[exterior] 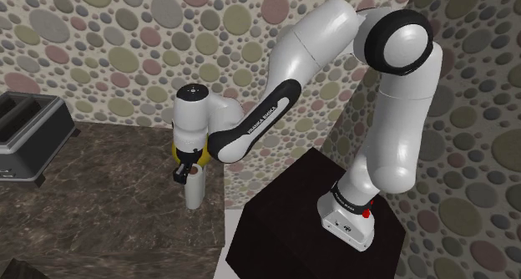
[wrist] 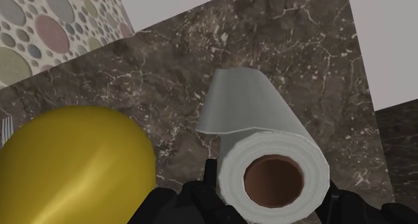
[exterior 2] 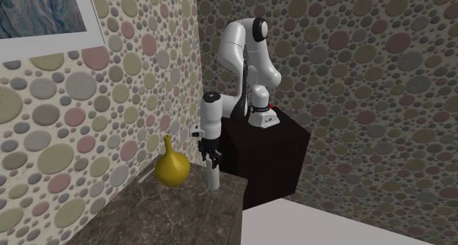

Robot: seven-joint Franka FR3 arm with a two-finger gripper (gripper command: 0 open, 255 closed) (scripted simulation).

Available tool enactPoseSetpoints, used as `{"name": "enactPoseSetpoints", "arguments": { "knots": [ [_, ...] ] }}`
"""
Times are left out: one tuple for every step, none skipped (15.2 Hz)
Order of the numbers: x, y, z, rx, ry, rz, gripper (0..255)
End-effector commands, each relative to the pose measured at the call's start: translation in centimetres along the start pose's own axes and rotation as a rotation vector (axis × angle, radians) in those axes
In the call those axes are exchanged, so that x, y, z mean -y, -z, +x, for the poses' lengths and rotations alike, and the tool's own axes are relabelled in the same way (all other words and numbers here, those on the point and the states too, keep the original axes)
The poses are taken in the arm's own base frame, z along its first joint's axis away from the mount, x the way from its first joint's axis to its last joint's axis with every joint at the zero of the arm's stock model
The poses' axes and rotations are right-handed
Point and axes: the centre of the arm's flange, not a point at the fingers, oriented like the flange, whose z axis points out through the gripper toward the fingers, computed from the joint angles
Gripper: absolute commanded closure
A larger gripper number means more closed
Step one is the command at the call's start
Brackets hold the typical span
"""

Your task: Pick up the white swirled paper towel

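A white paper towel roll (wrist: pixel 258 132) with a brown core stands upright on the dark marbled counter (wrist: pixel 167 68), close to its edge. My gripper (wrist: pixel 271 189) comes down over the top of the roll, with one black finger (wrist: pixel 210 179) pressed against each side of it. In the shoulder view the roll (exterior: pixel 194 190) hangs straight below the gripper (exterior: pixel 189 167), and its foot looks level with the counter (exterior: pixel 100 210). The second exterior view shows the roll (exterior 2: pixel 213 176) under the gripper (exterior 2: pixel 211 157) near the counter's corner.
A round yellow vase (exterior 2: pixel 172 168) stands right beside the roll, towards the dotted wall (wrist: pixel 74 165). A dark toaster (exterior: pixel 29 135) sits at the shoulder view's far left. The dark stand (exterior: pixel 284 210) is apart from the counter's edge.
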Motion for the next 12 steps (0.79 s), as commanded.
{"name": "enactPoseSetpoints", "arguments": {
  "knots": [
    [-0.1, 1.0, 0.0, 0.000, 0.000, 0.000, 255],
    [-0.1, 1.6, 0.1, 0.000, 0.000, 0.000, 255],
    [-0.1, 2.1, 0.1, 0.000, 0.000, 0.000, 255],
    [-0.2, 2.6, 0.1, 0.000, 0.000, 0.000, 255],
    [-0.2, 3.1, 0.2, 0.000, 0.000, 0.000, 255],
    [-0.2, 3.7, 0.2, 0.000, 0.000, 0.000, 255],
    [-0.3, 4.2, 0.2, 0.000, 0.000, 0.000, 255],
    [-0.3, 4.7, 0.2, 0.000, 0.000, 0.000, 255],
    [-0.3, 5.3, 0.3, 0.000, 0.000, 0.000, 255],
    [-0.3, 5.8, 0.3, 0.000, 0.000, 0.000, 255],
    [-0.3, 5.9, 0.3, 0.000, 0.000, 0.000, 255],
    [-0.3, 5.9, 0.3, 0.000, 0.000, 0.000, 255]
  ]
}}
